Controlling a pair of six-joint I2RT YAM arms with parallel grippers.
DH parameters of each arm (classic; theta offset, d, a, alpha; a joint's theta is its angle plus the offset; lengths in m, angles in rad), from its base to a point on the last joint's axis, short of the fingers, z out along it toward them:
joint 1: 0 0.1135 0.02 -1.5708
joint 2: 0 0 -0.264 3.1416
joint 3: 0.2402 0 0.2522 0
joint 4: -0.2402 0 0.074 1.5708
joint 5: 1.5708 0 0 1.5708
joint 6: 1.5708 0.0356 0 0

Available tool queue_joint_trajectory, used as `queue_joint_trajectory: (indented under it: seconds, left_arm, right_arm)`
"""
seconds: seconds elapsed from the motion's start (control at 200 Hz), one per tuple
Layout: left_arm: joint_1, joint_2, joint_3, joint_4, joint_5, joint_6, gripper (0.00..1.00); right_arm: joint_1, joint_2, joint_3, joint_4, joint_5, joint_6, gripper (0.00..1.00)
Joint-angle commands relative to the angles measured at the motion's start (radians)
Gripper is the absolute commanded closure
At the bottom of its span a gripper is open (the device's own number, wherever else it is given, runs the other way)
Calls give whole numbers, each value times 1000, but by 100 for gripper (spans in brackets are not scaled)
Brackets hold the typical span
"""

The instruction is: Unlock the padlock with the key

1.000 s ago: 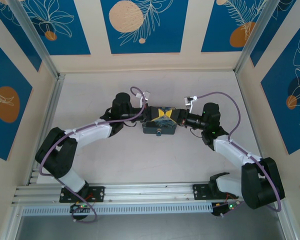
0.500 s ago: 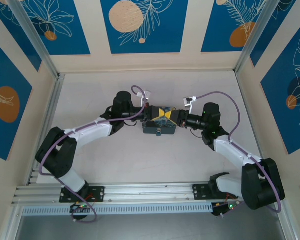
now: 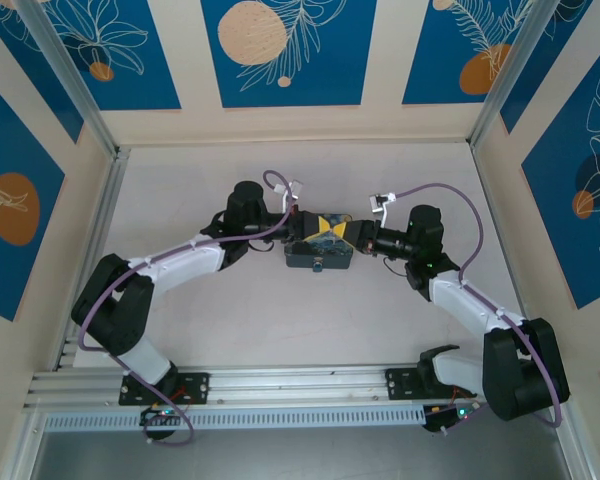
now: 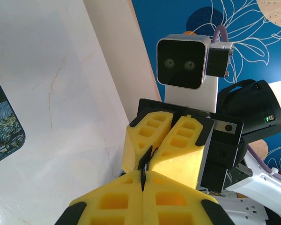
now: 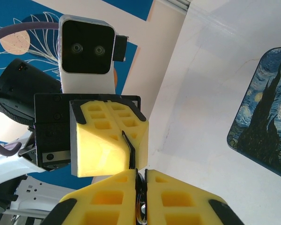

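Note:
The box (image 3: 318, 258), a dark blue tin with a starry-night print, lies flat on the white table, at the left edge (image 4: 1, 127) of the left wrist view and at the right (image 5: 267, 126) of the right wrist view. Right over it my two grippers meet tip to tip above the table. The left gripper (image 3: 318, 229) (image 4: 144, 172) is shut on a thin dark strip of the key (image 4: 145, 161). The right gripper (image 3: 338, 232) (image 5: 140, 172) is shut on the key's dark and silvery end (image 5: 139, 208).
A metal frame with blue-and-cream patterned panels (image 3: 280, 50) walls in the table on three sides. An aluminium rail (image 3: 280, 385) runs along the near edge by the arm bases. Purple cables (image 3: 450, 200) loop over both wrists.
Both wrists have stayed in place, still tip to tip. The box has not moved.

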Motion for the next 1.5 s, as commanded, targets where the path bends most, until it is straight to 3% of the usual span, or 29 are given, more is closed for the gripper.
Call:
queue_joint_trajectory:
  seconds: [0.0,0.08,0.4,0.445,0.535,0.61,0.79,1.005,1.22,1.495]
  left_arm:
    - [-8,14,34,-10,21,37,100]
    - [-7,15,35,-11,22,37,100]
    - [-7,19,46,-45,-20,45,100]
    - [-6,5,45,-67,-66,55,89]
    - [-5,-65,12,-137,-234,91,52]
    - [-5,-138,-40,-148,-346,97,30]
    - [-18,-259,-161,-173,-419,113,8]
    - [-148,-301,-245,-270,-542,210,0]
    - [-314,-239,-257,-351,-802,320,0]
    - [-366,-120,-354,-79,-1009,390,0]
  right_arm:
    - [-6,-24,-15,-5,-34,-21,93]
    - [-7,-24,-15,-5,-35,-21,100]
    - [18,-26,-15,27,-75,-14,100]
    - [20,-35,-22,16,-58,-15,100]
    - [13,-63,-40,-38,23,-10,100]
    - [-4,-85,-57,-72,80,10,100]
    - [-35,-102,-74,-126,138,51,100]
    - [-43,-93,-40,-222,199,56,100]
    - [-43,-39,-32,-213,217,87,100]
    - [-48,51,40,-261,226,49,100]
